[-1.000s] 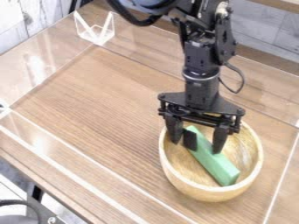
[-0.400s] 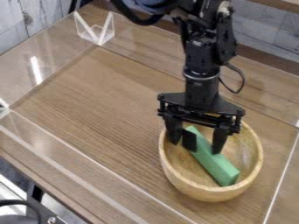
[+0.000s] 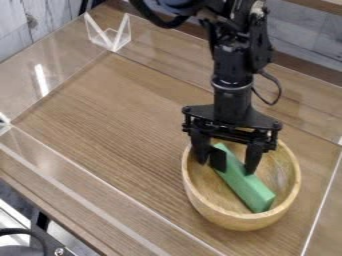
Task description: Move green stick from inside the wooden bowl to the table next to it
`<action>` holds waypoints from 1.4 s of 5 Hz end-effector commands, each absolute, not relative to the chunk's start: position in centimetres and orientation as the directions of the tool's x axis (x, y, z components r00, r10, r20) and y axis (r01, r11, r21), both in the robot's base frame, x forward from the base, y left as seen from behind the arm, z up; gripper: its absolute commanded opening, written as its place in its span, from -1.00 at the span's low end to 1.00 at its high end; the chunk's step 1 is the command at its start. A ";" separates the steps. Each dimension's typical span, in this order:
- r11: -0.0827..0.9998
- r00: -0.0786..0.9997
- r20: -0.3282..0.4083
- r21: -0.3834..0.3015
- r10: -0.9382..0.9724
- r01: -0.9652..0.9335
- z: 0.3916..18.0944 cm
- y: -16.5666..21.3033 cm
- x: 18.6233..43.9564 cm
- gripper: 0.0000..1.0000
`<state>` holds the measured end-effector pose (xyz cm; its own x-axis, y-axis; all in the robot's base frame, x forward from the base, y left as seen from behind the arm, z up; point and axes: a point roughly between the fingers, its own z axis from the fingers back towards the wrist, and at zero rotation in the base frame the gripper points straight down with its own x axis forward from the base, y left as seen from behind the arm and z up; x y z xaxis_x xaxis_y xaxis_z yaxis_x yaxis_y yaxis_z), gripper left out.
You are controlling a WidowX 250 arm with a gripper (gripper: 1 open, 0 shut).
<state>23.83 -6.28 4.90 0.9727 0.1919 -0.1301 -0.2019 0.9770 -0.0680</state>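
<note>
A bright green stick (image 3: 249, 185) lies slanted inside the wooden bowl (image 3: 214, 205) at the lower right of the table (image 3: 107, 110). My gripper (image 3: 227, 157) points straight down into the bowl over the stick's upper end. Its black fingers (image 3: 253, 159) stand open, one on each side of the stick's end. Nothing is gripped between them, and whether the fingers touch the stick I cannot tell.
Clear acrylic walls (image 3: 54, 70) run along the table's edges. A small clear V-shaped stand (image 3: 107, 33) sits at the back left. Bare brown wood-grain tabletop stretches to the left of the bowl.
</note>
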 end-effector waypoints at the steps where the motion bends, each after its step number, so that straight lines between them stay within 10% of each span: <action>1: 0.980 0.974 -0.136 -0.056 0.180 -0.189 4.4 -6.4 23.6 1.00; 7: 0.976 0.962 -0.177 -0.020 0.208 -0.215 2.5 -6.1 23.0 1.00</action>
